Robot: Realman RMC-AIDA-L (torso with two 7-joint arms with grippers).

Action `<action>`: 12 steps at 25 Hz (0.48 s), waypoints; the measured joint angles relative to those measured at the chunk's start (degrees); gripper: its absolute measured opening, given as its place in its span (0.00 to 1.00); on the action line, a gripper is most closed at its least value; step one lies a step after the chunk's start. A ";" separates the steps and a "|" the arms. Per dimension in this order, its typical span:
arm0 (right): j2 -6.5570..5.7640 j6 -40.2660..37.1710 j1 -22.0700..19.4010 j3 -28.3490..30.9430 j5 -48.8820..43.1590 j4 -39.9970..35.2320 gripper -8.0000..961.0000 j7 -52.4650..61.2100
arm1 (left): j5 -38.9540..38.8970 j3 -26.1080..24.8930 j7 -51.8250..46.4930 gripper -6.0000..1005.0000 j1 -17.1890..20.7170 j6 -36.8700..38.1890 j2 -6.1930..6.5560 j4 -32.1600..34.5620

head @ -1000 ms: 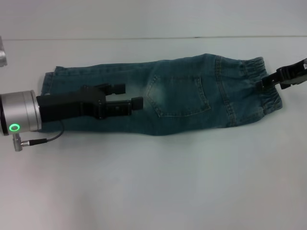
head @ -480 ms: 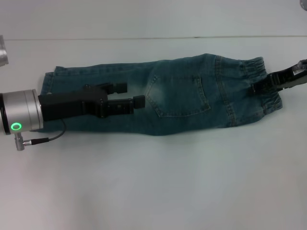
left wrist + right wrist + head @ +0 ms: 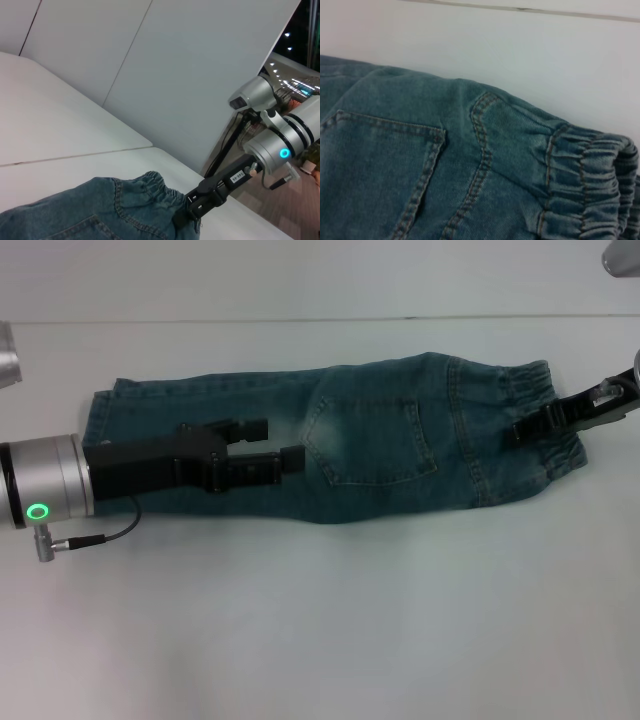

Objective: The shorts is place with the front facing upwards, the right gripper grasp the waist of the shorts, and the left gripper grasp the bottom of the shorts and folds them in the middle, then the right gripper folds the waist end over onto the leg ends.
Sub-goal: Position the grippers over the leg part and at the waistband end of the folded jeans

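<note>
The blue denim shorts (image 3: 370, 440) lie flat along the white table, folded lengthwise with a back pocket up. The leg ends are at the left and the elastic waist (image 3: 545, 410) is at the right. My left gripper (image 3: 272, 440) is open over the leg half, with nothing between its fingers. My right gripper (image 3: 518, 431) reaches in from the right, its tip on the waistband. The left wrist view shows that right gripper (image 3: 194, 210) meeting the gathered waistband (image 3: 160, 187). The right wrist view is filled by the waistband (image 3: 590, 175) and the pocket stitching.
The white table (image 3: 330, 620) extends in front of the shorts, with a seam line along its far side. A silver cylinder (image 3: 8, 352) sits at the left edge. A white wall panel (image 3: 200, 65) stands behind the table.
My right gripper has slid left from the waist's outer edge onto the waistband. My left arm has shifted slightly right over the legs. The shorts lie as before.
</note>
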 joint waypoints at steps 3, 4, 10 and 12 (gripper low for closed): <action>0.02 -0.59 0.00 0.00 -0.02 -0.48 0.80 -0.21 | 0.05 -0.12 0.00 0.93 0.01 -0.03 0.00 0.00; 0.02 -0.79 0.00 0.00 -0.01 -0.59 0.76 -0.39 | 0.05 -0.18 0.00 0.93 0.01 -0.03 0.00 0.00; 0.04 -1.70 -0.01 0.00 0.10 -1.41 0.54 -0.90 | 0.10 -0.03 0.00 0.93 0.10 -0.73 0.00 0.00; 0.05 -2.15 -0.01 0.00 0.15 -1.88 0.50 -1.10 | 0.10 -0.01 0.00 0.93 -0.03 -0.81 -0.01 -0.16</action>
